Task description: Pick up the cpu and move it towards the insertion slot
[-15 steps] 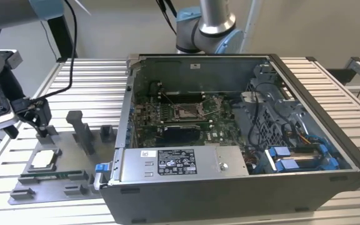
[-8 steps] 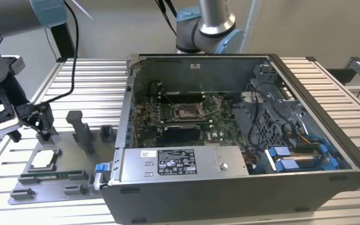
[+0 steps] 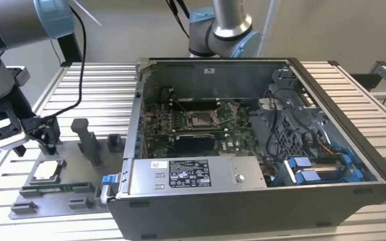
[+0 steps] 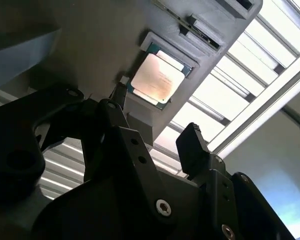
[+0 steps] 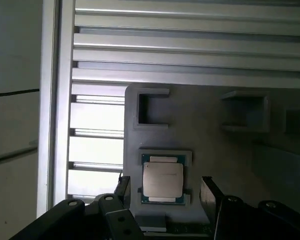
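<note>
The cpu lies flat, silvery face up, in a square nest of the grey fixture plate at the exterior view's left, outside the computer case. My gripper hangs just above and behind it, open and holding nothing. In both wrist views the cpu shows between the two black fingers, which stand apart on either side without touching it. The insertion slot, a silver-framed socket with wire levers, sits on the motherboard inside the open case, well to the exterior view's right of the gripper.
A green memory stick lies on the fixture just in front of the cpu. Dark grey posts rise from the fixture beside the gripper. The case wall and the power supply stand between the fixture and the motherboard.
</note>
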